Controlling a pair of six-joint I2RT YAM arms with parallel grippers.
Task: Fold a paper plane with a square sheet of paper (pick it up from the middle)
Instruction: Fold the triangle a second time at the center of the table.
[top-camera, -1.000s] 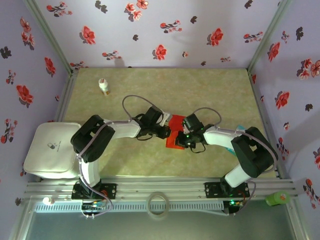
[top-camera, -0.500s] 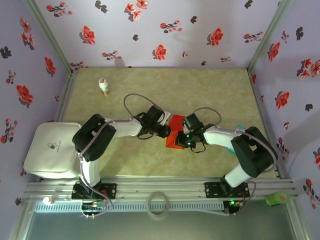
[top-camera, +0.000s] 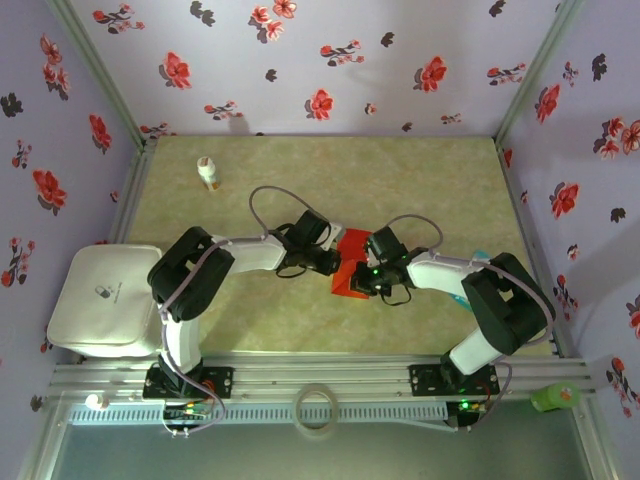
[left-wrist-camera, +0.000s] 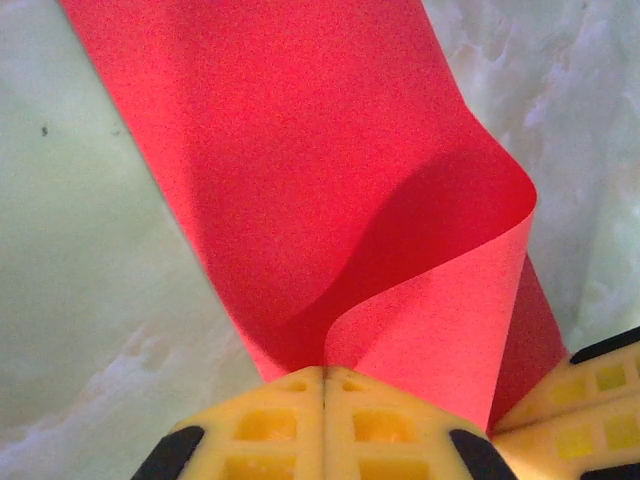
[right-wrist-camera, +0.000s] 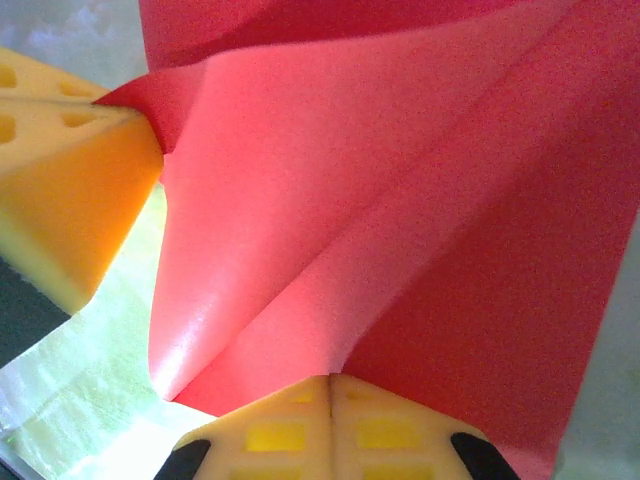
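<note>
Nearest, in the right wrist view, the right gripper (right-wrist-camera: 331, 388) has its yellow pads (right-wrist-camera: 280, 435) pressed together on a fold of the red square sheet of paper (right-wrist-camera: 400, 200), whose edges run out of frame. In the left wrist view the left gripper (left-wrist-camera: 323, 385) is likewise pinched tight on a curled-over flap. From above, both grippers meet at mid-table, holding the sheet between them (they cover its middle, so its outline is hard to read). Whether it touches the table (top-camera: 420, 190) cannot be told. A teal card (top-camera: 476, 258) peeks from under the right arm (top-camera: 505, 305). Farther back, near the left corner, stands a small white bottle with an orange band (top-camera: 208, 172).
</note>
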